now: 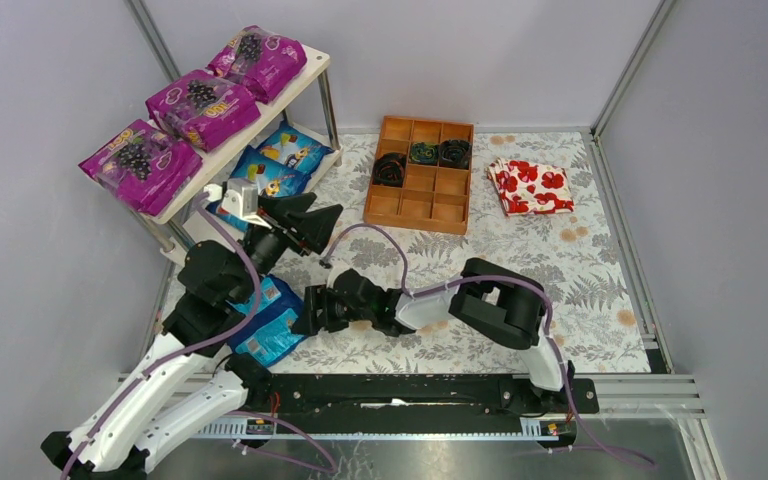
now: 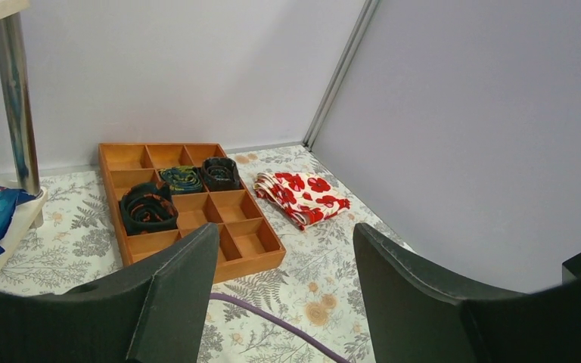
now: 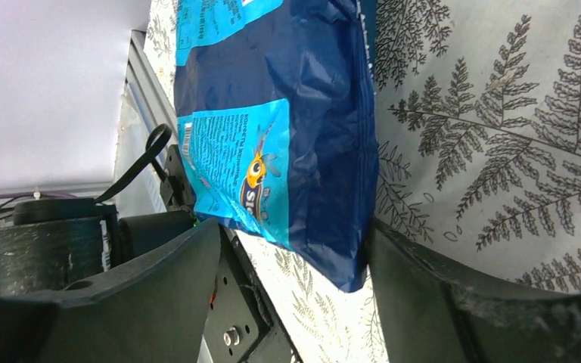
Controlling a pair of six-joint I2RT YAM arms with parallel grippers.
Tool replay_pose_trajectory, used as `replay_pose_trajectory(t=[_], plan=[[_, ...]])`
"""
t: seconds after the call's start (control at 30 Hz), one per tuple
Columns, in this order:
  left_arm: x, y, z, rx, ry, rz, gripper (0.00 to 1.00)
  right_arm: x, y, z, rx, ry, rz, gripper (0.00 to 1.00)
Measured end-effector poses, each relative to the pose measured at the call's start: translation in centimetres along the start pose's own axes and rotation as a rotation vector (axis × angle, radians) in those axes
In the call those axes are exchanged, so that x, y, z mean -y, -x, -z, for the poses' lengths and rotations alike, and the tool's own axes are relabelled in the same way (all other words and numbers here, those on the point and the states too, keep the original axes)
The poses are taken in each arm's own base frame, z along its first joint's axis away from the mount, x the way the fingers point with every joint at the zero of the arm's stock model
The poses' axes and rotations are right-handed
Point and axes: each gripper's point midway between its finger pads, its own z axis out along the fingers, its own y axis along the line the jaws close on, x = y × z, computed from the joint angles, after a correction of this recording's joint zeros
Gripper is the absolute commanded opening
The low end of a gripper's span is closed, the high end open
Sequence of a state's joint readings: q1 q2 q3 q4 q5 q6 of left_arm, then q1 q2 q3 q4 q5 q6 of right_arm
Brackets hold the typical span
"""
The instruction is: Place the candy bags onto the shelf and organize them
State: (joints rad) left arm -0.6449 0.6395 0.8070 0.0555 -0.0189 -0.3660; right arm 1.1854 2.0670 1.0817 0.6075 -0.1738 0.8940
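Pickup: your right tool [image 3: 291, 261], spread apart, straddles the glossy blue plastic candy bag [image 3: 287, 113] on the bench [image 1: 560, 290], seemingly ungripped. Clamp, then lift to the cream wooden shelf [image 1: 312, 62]; left tool [image 2: 284, 253] gapes empty.

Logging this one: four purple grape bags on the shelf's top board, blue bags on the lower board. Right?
Not four: the top external view shows three purple grape bags on the top board of the shelf. Blue bags on the lower board is correct.
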Motion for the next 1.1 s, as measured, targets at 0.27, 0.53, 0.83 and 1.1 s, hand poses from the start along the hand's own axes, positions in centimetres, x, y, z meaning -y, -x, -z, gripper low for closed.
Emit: replay_pose_trajectory(t=[0.27,0.53,0.83,1.1], plan=[[-0.1,-0.7,-0.4,-0.025,-0.004,-0.001,0.71,0.8,-0.4,-0.5,0.006,0.010,-0.004,0.21],[-0.1,-1.7,-0.9,-0.056,-0.012,0.000,0.72,3.3,-0.2,4.2,0.078,0.036,-0.079,0.01],[0.2,-4.9,-2.4,-0.161,-0.056,0.021,0.81,8.1,2.0,14.4,0.252,-0.061,-0.172,0.00],[0.8,-11.7,-4.1,-0.379,-0.127,0.071,0.81,6.5,5.1,20.8,0.419,-0.097,-0.148,0.00]])
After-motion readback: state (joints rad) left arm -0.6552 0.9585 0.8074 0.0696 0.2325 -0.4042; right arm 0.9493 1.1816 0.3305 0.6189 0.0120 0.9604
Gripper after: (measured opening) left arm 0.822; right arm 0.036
